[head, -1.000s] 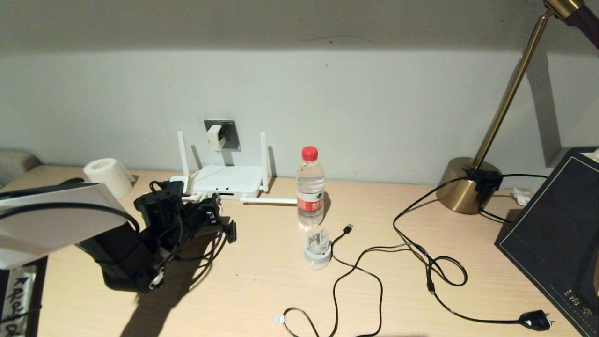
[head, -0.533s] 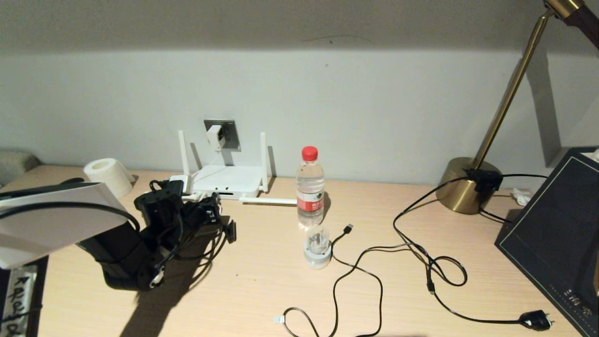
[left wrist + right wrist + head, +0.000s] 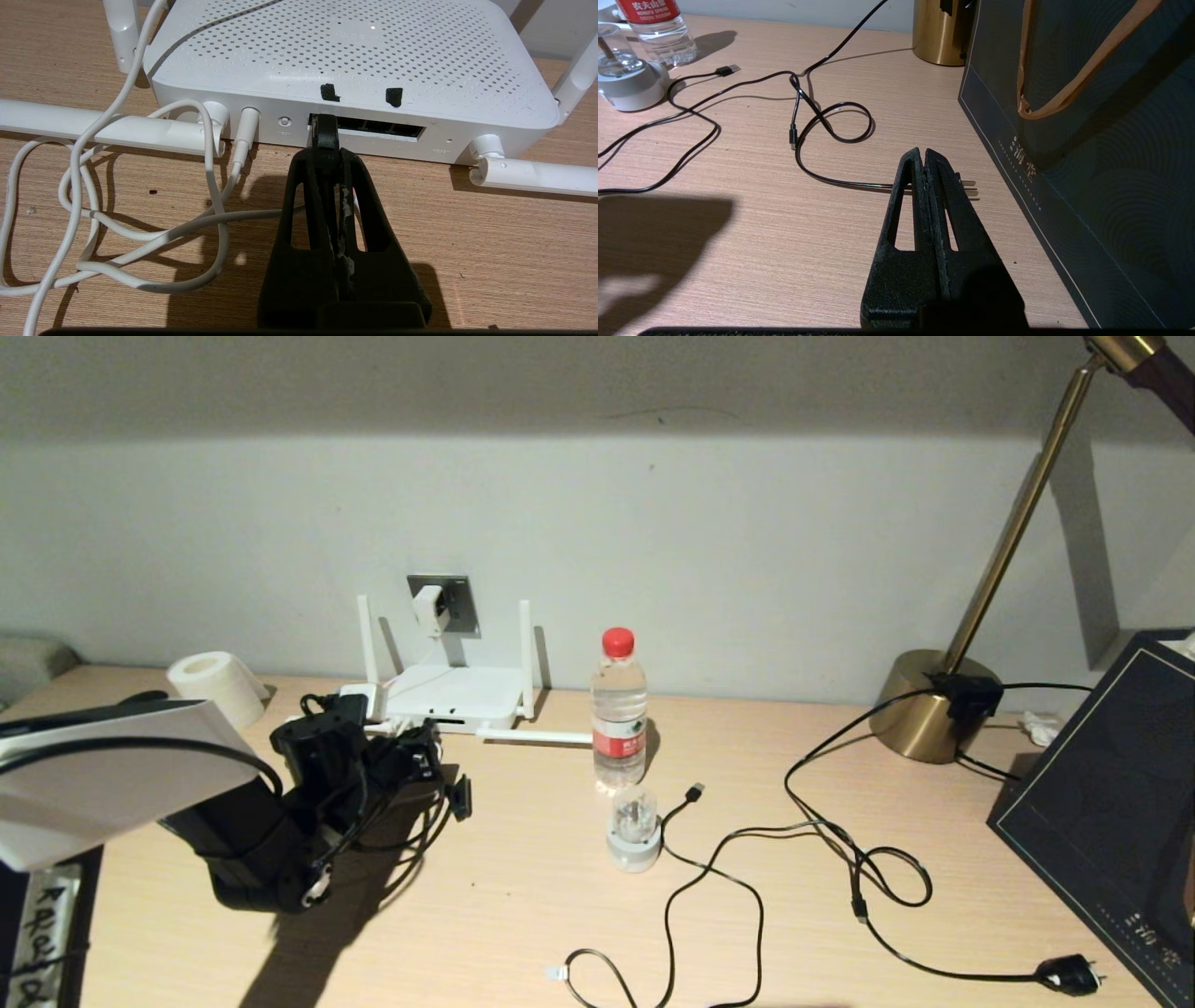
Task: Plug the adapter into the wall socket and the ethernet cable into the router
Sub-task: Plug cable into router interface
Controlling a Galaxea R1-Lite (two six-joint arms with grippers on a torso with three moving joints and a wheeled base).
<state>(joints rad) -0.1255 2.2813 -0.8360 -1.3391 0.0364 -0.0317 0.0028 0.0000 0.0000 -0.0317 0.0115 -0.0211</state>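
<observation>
**Ethernet cable at the router port, adapter in the wall socket**

Ethernet cable (image 3: 325, 133): its dark end is pinched in the left gripper (image 3: 325, 156), jaws narrow and clamped on it, tip right at the leftmost opening of the router (image 3: 355, 60) port row. Can't tell if it's fully seated. In the head view the left gripper (image 3: 411, 756) sits low over the desk (image 3: 523, 896), just near of the router (image 3: 457, 695), with black cable looped around it.

Adapter (image 3: 428, 609): white block on the wall socket (image 3: 446, 604), which is on the wall just above and behind the router. Its thin white cord (image 3: 93, 186) drops to the desk, coils left of the gripper and ends in a round plug at the router's near edge, left of the port row.

Router: flat on the desk at the far edge, two antennas upright, two lying flat along the desk on either side.

Right gripper (image 3: 924, 156): jaws pressed together, holding nothing, hovering over the desk on the right beside a dark paper bag (image 3: 1087, 140). A mains plug (image 3: 966, 185) on a black cord lies just past its tip.

Also on the desk: water bottle (image 3: 618, 709) right of the router, a round white-and-clear gadget (image 3: 635, 829) near of the bottle, a USB-tipped black cable (image 3: 694, 792), a paper roll (image 3: 217, 686) far left, a brass lamp base (image 3: 924, 705) far right.
</observation>
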